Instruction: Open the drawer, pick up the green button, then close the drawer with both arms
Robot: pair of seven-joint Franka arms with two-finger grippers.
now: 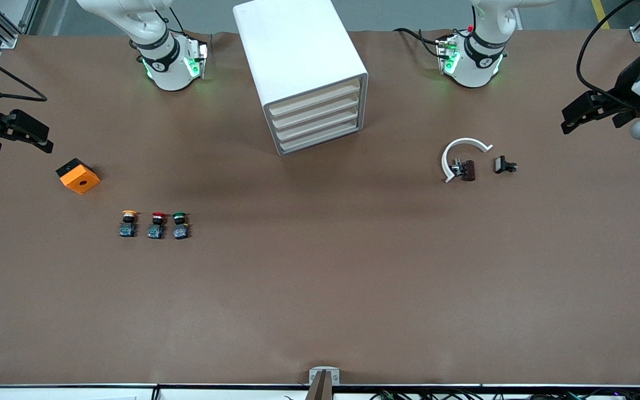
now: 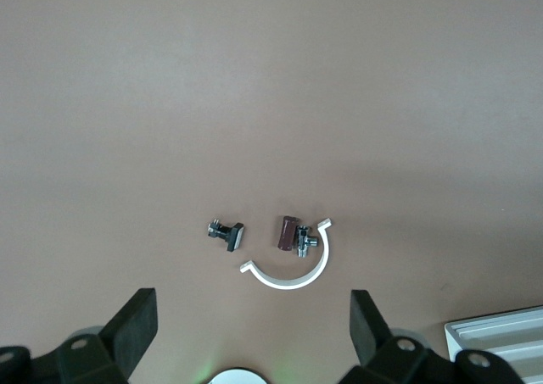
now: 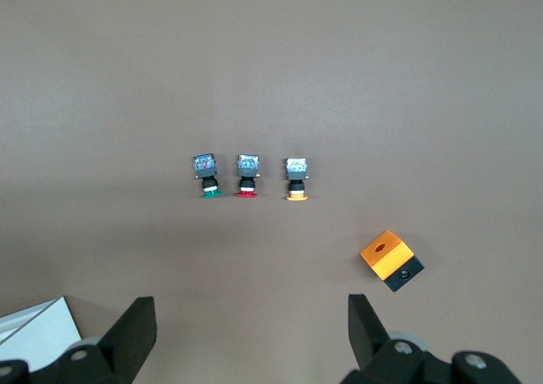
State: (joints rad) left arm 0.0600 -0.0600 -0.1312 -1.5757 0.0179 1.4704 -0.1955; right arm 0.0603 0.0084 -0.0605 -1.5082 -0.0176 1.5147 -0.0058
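Brown table (image 1: 320, 289), both arms' fingers (image 2: 136, 325) (image 3: 136, 329) apart, drawers shut.

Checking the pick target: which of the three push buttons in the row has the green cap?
The green-capped button is the one at the end of the row nearest the cabinet. The red-capped button sits in the middle, the orange-capped button at the end nearest the orange block.

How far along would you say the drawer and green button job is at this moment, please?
Done: nothing. All four drawers of the cabinet look shut, and the green button lies on the table beside the red button and orange button.
In hand: nothing. The left gripper and right gripper wait open at the table's ends.
Left: opening a drawer, taking the button, closing the drawer.
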